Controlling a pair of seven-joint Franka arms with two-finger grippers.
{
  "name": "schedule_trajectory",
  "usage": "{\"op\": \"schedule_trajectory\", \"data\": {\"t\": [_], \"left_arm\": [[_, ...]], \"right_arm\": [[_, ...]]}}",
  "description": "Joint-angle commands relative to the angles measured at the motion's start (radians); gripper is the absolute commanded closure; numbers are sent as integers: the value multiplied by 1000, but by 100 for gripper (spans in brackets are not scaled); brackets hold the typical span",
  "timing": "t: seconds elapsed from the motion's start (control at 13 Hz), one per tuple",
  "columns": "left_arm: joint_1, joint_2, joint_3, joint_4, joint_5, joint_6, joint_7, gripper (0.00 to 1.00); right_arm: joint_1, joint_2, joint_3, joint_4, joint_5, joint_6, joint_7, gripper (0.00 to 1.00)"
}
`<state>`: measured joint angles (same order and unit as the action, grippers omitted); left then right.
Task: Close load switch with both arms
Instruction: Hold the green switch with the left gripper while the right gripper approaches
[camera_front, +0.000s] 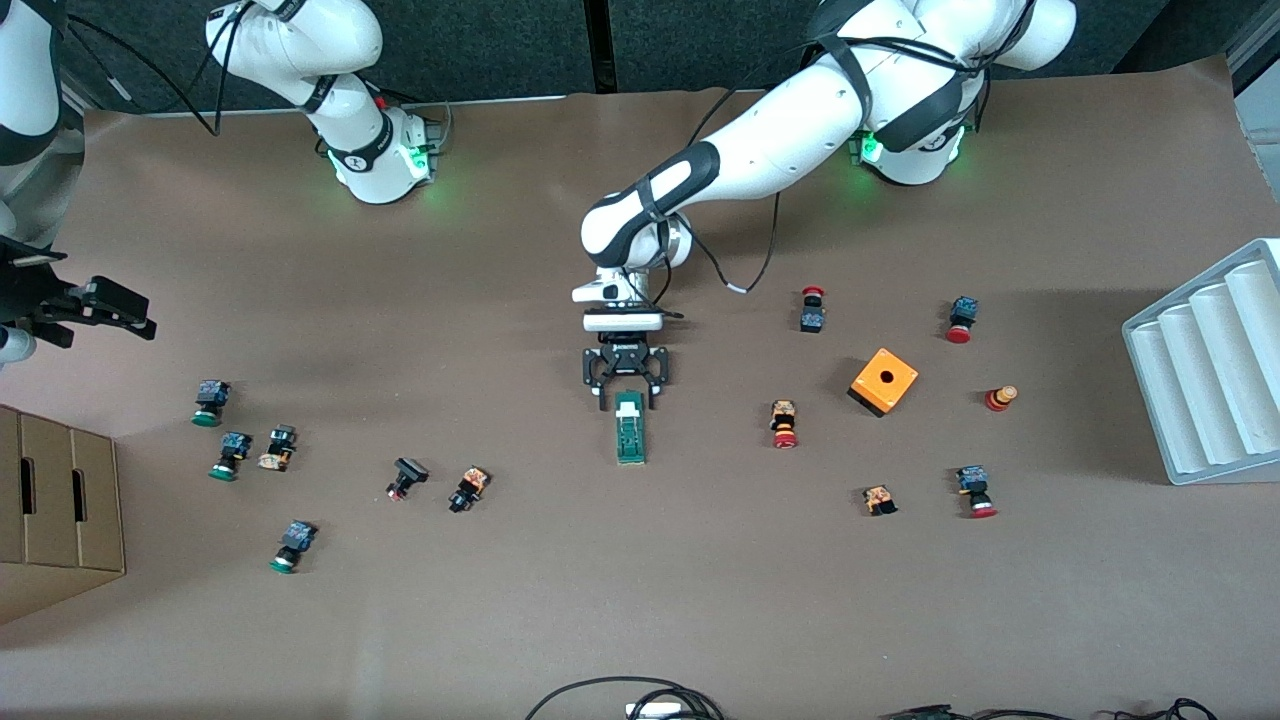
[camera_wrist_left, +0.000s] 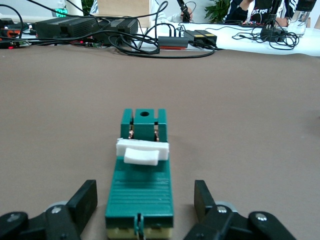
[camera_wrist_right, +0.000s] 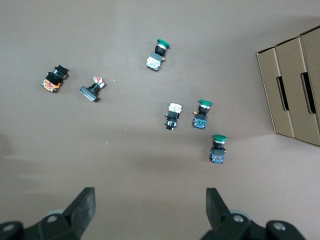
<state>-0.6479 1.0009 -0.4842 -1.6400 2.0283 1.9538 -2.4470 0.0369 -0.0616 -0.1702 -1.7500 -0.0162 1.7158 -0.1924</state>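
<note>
The load switch (camera_front: 629, 428) is a narrow dark-green block lying flat at the table's middle. Its white piece (camera_front: 628, 407) is at the end toward the robots' bases. My left gripper (camera_front: 626, 393) is low over that end, open. In the left wrist view the switch (camera_wrist_left: 141, 192) lies between the two black fingers (camera_wrist_left: 84, 199) with a gap on each side, and the white piece (camera_wrist_left: 142, 151) sits across its top. My right gripper (camera_front: 120, 305) waits up in the air at the right arm's end of the table, open and empty (camera_wrist_right: 150, 205).
Several red- and green-capped push buttons (camera_front: 785, 423) (camera_front: 222, 456) lie scattered on both sides of the switch. An orange cube with a hole (camera_front: 884, 381) lies toward the left arm's end, and a white ribbed tray (camera_front: 1215, 370) stands there. A cardboard box (camera_front: 55, 510) stands at the right arm's end.
</note>
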Motion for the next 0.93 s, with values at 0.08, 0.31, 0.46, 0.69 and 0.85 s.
{"op": "schedule_trajectory", "data": {"t": [0.08,0.31,0.46,0.69,0.85], "left_arm": [[-16,18,13,20,42,-16,-10,28],[-18,22,13,23,44,-18,-13,34],[-27,22,13,25,41,-18,-15,34],[-29,24,13,23,43,-32,-15,34],[-38,28,13,20,41,-56,-23,34]], "right_arm": [[0,14,0,23,2,-10,-2,0],[-2,14,0,23,4,-10,-2,0],[-8,17,-3,21,5,-10,-7,0],[-6,40,-9,21,15,-12,1,0],[3,69,0,21,15,-12,1,0]]}}
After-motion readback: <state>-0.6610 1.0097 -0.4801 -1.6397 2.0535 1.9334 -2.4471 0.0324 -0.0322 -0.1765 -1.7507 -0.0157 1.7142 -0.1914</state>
